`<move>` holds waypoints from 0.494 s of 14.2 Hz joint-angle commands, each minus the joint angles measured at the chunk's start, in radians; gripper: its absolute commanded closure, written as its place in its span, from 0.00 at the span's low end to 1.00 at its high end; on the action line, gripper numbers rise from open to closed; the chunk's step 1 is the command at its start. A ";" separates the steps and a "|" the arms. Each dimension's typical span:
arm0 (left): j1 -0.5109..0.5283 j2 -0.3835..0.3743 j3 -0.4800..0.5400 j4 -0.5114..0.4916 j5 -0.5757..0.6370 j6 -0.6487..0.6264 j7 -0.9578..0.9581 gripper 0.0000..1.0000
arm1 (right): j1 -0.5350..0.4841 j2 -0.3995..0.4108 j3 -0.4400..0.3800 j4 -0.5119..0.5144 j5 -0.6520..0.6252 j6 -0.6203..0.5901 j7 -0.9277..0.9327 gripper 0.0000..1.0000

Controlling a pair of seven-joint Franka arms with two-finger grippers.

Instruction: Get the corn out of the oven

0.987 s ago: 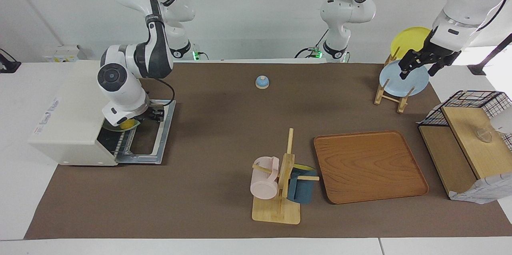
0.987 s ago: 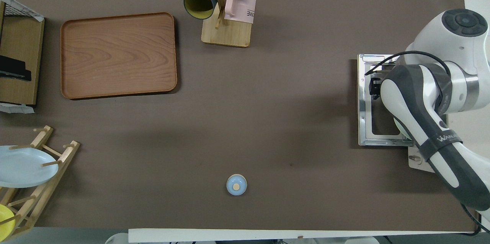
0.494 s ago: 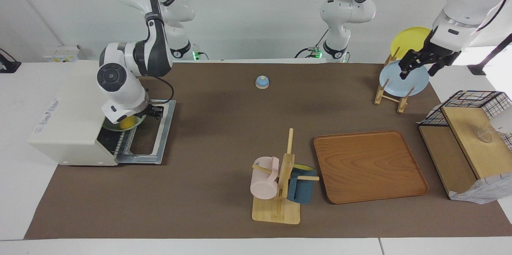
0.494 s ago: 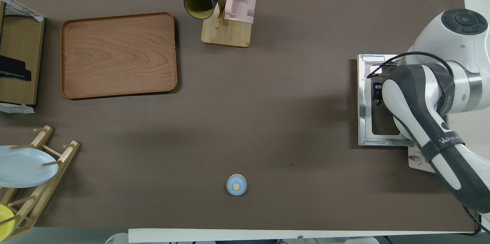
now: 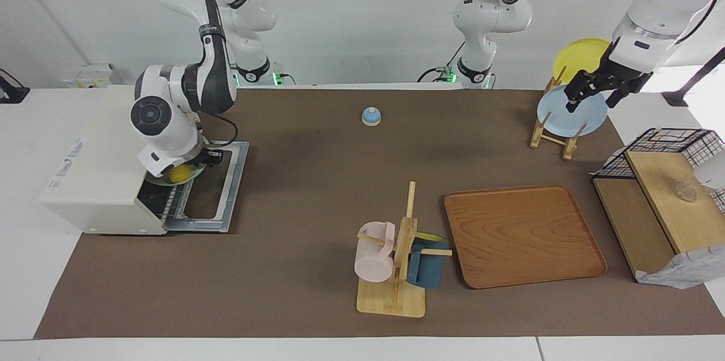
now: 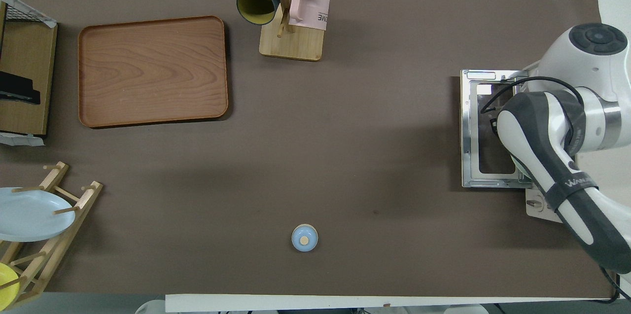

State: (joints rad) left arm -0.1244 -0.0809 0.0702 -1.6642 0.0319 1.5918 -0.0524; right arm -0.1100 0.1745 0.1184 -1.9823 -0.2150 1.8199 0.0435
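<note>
The cream-white oven (image 5: pixel 96 171) stands at the right arm's end of the table, its door (image 5: pixel 218 194) folded down flat on the mat. At the oven's mouth the yellow corn (image 5: pixel 180 174) lies on a pale green plate (image 5: pixel 164 181) on the wire rack. My right gripper (image 5: pixel 199 164) reaches down right at the corn, mostly hidden under its own wrist. From overhead only the door frame (image 6: pixel 473 126) and the right arm (image 6: pixel 547 146) show; the corn is hidden there. My left gripper (image 5: pixel 595 94) hangs open and holding nothing over the dish rack (image 5: pixel 552 134).
A light blue plate (image 5: pixel 572 114) and a yellow plate (image 5: pixel 578 55) stand in the dish rack. A wooden tray (image 5: pixel 524 236), a mug tree (image 5: pixel 396 270) with a pink and a blue mug, a small blue bell (image 5: pixel 371 116) and a wire shelf (image 5: pixel 657 191) are on the table.
My right wrist has shifted toward the oven body and the gripper has drawn in closer over the corn. The corn, the plate and the left arm have not moved.
</note>
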 commanded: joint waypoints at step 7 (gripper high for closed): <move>0.003 -0.014 0.000 -0.008 -0.004 -0.010 0.005 0.00 | 0.398 0.100 0.014 0.335 -0.029 -0.236 0.299 1.00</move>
State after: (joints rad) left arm -0.1244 -0.0809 0.0702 -1.6642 0.0319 1.5918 -0.0524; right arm 0.1533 0.1777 0.1296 -1.8288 -0.2466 1.6874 0.2100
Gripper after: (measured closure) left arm 0.000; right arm 0.974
